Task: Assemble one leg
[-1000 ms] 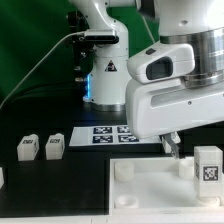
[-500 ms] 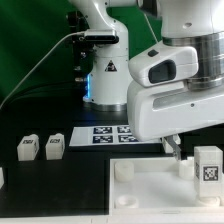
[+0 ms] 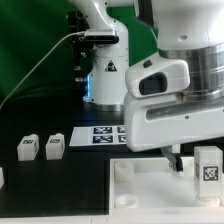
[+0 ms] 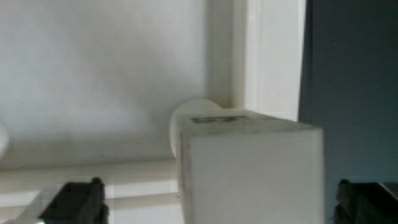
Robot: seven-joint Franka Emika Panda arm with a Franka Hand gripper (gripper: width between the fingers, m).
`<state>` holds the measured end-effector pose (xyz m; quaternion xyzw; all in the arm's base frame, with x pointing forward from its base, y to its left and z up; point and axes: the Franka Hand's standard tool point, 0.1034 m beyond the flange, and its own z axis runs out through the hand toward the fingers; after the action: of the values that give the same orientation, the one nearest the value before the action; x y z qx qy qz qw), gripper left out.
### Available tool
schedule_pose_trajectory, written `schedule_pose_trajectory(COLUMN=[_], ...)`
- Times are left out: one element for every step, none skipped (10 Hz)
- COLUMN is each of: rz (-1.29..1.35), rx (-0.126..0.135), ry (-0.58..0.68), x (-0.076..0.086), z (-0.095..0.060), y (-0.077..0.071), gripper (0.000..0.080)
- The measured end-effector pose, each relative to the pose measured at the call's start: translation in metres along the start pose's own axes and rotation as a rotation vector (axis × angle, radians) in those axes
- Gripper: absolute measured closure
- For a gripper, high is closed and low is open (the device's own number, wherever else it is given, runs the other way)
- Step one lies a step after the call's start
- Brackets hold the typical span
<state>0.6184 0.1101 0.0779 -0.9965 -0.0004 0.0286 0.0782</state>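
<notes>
Leg [image 3: 208, 166] stands upright on the white panel [image 3: 140, 195] at the exterior view's right, its tag toward the camera. In the wrist view we see it between the gripper [image 4: 222, 205] fingers [image 4: 75, 200], which are spread wide and touch neither side. Two more legs [image 3: 27, 148] [image 3: 54, 146] sit close together on the table [image 3: 60, 195].

1. Main bit is a chunky glossy white plastic arm shell [image 3: 185, 115] with rounded corners and a dark grey oval inset [image 3: 150, 85].
2. White base column [image 3: 105, 55] has a blue glowing light [image 3: 93, 88] and a triangle warning sticker [image 3: 108, 68].
3. Thin light grey cable [image 3: 32, 63] too.
4. Matte black gripper fingertips [image 4: 75, 202], squared-off.
</notes>
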Motion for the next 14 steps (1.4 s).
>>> schedule_pose_trajectory(rz=[-0.001,-0.002,-0.002,-0.003,0.014,0.031,0.031,0.130,0.234,0.368,0.558,0.736,0.902,1.094], rx=[0.000,0.000,0.000,0.000,0.001,0.000,0.000,0.002,0.003,0.005,0.014,0.023,0.052,0.092], ry=[0.009,0.010,0.010,0.009,0.009,0.009,0.009,0.009,0.009,0.008,0.010,0.009,-0.002,0.003], x=[0.0007,0.0012,0.0010,0.0010,0.0009,0.0009,0.0011,0.0010,0.0010,0.0014,0.0058,0.0074,0.0078,0.0087], z=[0.0026,0.0018,0.0022,0.0024,0.0024,0.0025,0.0024,0.0024,0.0025,0.0039,0.0041,0.0032,0.0035,0.0043], y=[-0.0003,-0.0012,-0.0010,-0.0010,-0.0011,-0.0013,-0.0003,-0.0007,-0.0010,-0.0008,0.0003,0.0011,0.0048,0.0071], gripper=[0.0151,0.0151,0.0151,0.0275,0.0409,0.0409,0.0506,0.0506,0.0506,0.0506,0.0506,0.0506,0.0506,0.0506])
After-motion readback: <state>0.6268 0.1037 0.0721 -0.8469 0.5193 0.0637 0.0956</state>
